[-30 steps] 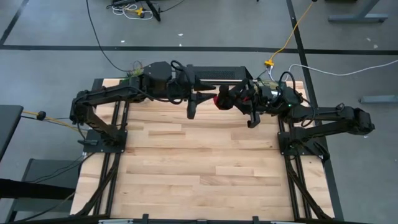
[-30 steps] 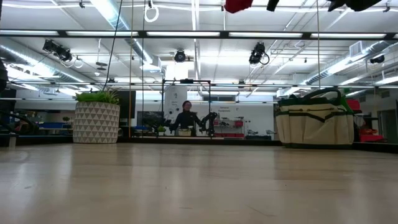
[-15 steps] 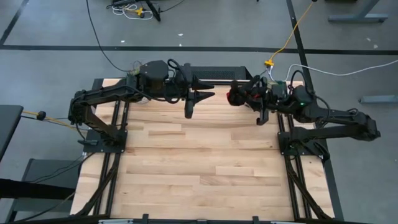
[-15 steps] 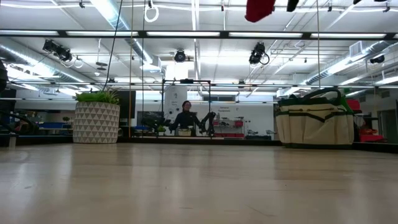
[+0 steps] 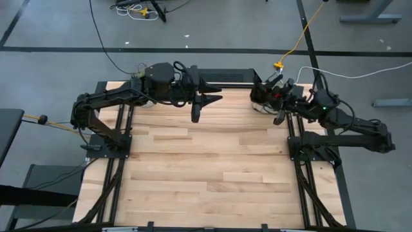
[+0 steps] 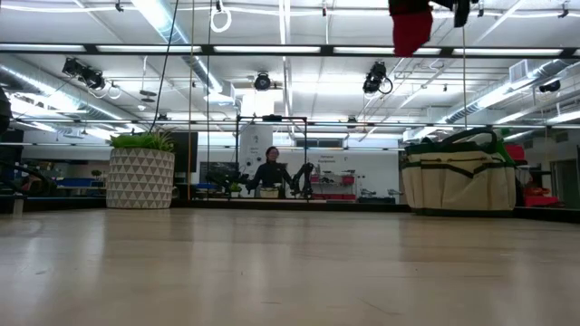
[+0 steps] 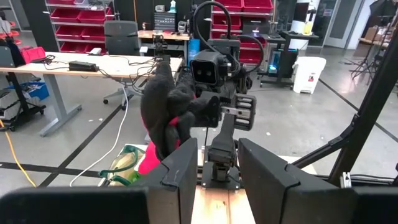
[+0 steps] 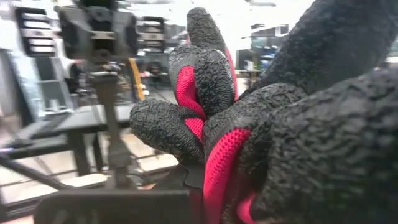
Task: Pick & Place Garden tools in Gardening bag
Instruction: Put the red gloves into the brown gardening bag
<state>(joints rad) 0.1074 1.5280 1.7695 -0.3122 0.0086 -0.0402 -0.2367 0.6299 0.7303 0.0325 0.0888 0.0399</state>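
The glove (image 7: 171, 115), black with a red cuff, is up in the air, pinched in the right gripper (image 5: 270, 96) whose fingers are closed on it. It bunches right up against the right wrist camera and dangles high above the tabletop (image 6: 290, 263) in the low view. From above, that gripper sits at the back right of the tabletop, and the gardening bag (image 6: 459, 177), the beige tote with green trim, stands back there too, upright at the far edge. In the left wrist view the bag's green rim peeks out just below the hanging glove, so I'd judge the glove is close over the bag mouth, but whether it is squarely above the opening I cannot tell.

Progress, as I read it: the glove is lifted and carried but not yet dropped in. No other tools show loose on the wood, so this may well be a late piece, though the bag's inside is hidden.

Room to move: the left gripper (image 5: 197, 109) hovers at the back middle, fingers parted and holding nothing, facing the right arm and near it, so that's the tight side. The potted plant (image 6: 141, 170) is well apart on the other end. The bag hugs the back edge, so an overshoot goes off the tabletop.
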